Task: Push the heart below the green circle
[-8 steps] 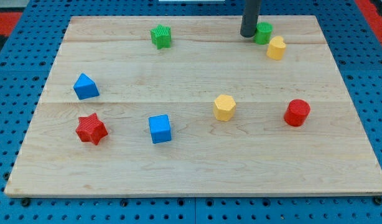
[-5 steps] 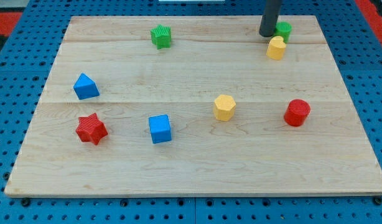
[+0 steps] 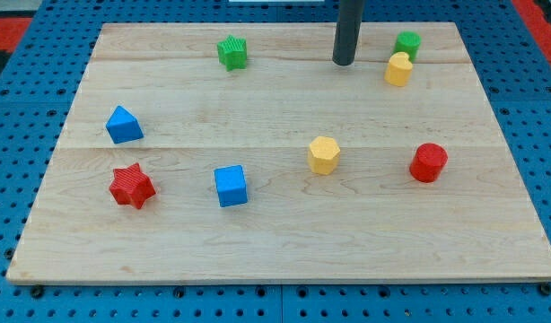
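Tip (image 3: 344, 63) left of yellow heart (image 3: 398, 69), apart; heart touching green circle (image 3: 406, 43); no jaws.

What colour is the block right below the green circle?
Yellow: the heart-shaped block, just under the green circle in the camera view, at the view's top right.

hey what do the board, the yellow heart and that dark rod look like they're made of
The board: light wood, probably unvarnished or matte, with visible grain and plank seams. The yellow heart: likely plastic, perhaps 3D printed; the colour is uniform and matte, but any ridging is too small to confirm. The rod ending in my tip: dark, smooth and dull, possibly plastic or coated metal; the view cannot settle which.
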`<state>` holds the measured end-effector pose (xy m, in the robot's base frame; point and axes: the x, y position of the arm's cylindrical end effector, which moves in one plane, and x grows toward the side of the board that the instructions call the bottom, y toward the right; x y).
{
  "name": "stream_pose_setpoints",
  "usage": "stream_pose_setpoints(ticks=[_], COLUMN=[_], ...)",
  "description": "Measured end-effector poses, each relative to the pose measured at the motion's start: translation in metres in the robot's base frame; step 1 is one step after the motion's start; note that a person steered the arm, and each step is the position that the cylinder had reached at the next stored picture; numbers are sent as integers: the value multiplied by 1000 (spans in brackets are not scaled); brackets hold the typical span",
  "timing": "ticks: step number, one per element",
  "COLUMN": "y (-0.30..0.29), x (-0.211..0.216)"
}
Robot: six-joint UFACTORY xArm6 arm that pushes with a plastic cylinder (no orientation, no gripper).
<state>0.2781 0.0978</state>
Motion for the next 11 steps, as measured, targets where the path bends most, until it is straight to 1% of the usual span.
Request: stream_pose_setpoints(ticks=[1, 2, 3, 4, 6, 7, 8, 9, 10, 11], y=[0, 7, 24, 24, 57, 57, 8, -56, -59, -92], x=[17, 21, 24, 24, 24, 24, 24, 24, 24, 24])
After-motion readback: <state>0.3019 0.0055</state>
